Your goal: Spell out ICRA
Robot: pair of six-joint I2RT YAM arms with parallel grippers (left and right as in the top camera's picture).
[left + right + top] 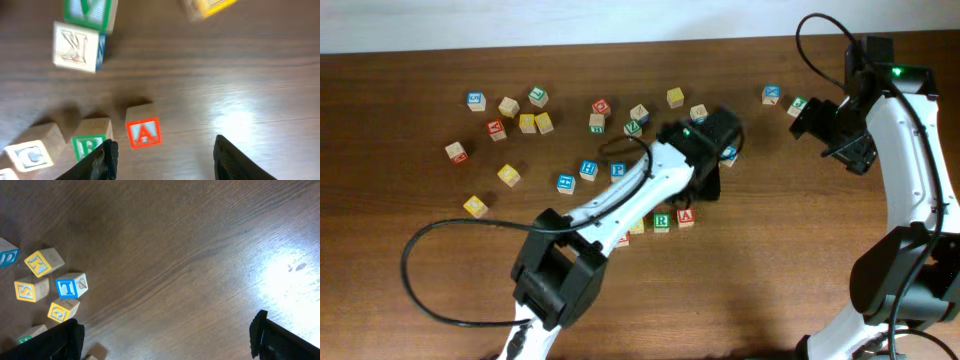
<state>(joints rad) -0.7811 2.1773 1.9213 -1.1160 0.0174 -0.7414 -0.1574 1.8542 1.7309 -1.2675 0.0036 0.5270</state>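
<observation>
Three wooden cubes stand in a row near the table's front: the yellow C [32, 153], the green R [90, 145] and the red A [144, 132]. From overhead only the R and A can be read. A red-printed cube [623, 240] at the row's left end is mostly hidden under the left arm, so I cannot read it as the I. My left gripper [165, 162] hovers just short of the A, open, with nothing held between its fingers. My right gripper [170, 342] is open over bare wood at the far right [825, 125].
Several loose letter cubes lie scattered along the back of the table [525, 120]. A K cube [75, 45] and a green cube [87, 10] sit beyond the row. More cubes [70, 285] lie left of the right gripper. The left arm [620, 205] crosses the middle.
</observation>
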